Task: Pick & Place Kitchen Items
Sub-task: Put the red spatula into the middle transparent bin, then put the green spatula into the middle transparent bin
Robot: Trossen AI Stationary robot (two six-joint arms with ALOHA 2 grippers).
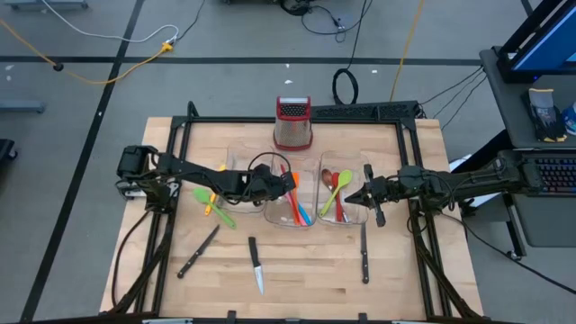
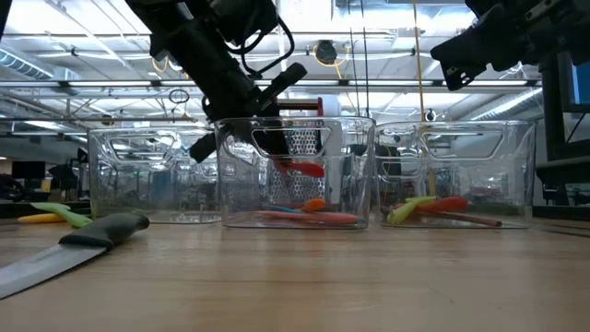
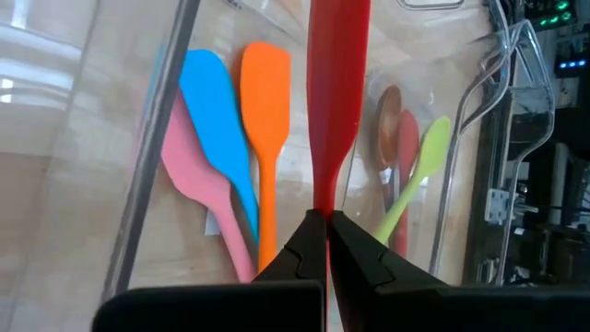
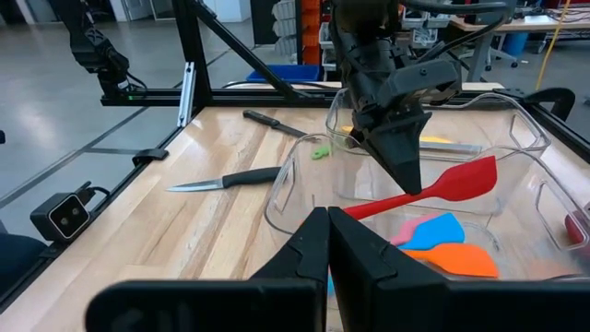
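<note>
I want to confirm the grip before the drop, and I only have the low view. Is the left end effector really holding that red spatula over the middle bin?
Observer: Yes. In the left wrist view, the left end effector is shut on the neck of the red spatula.
Operator: What lies underneath it?
Observer: A pink spatula, a blue spatula and an orange spatula, all lying flat.
Operator: What hasn't been binned yet?
Observer: The high view shows a left knife, a middle knife and a right knife, plus a green utensil.
</note>
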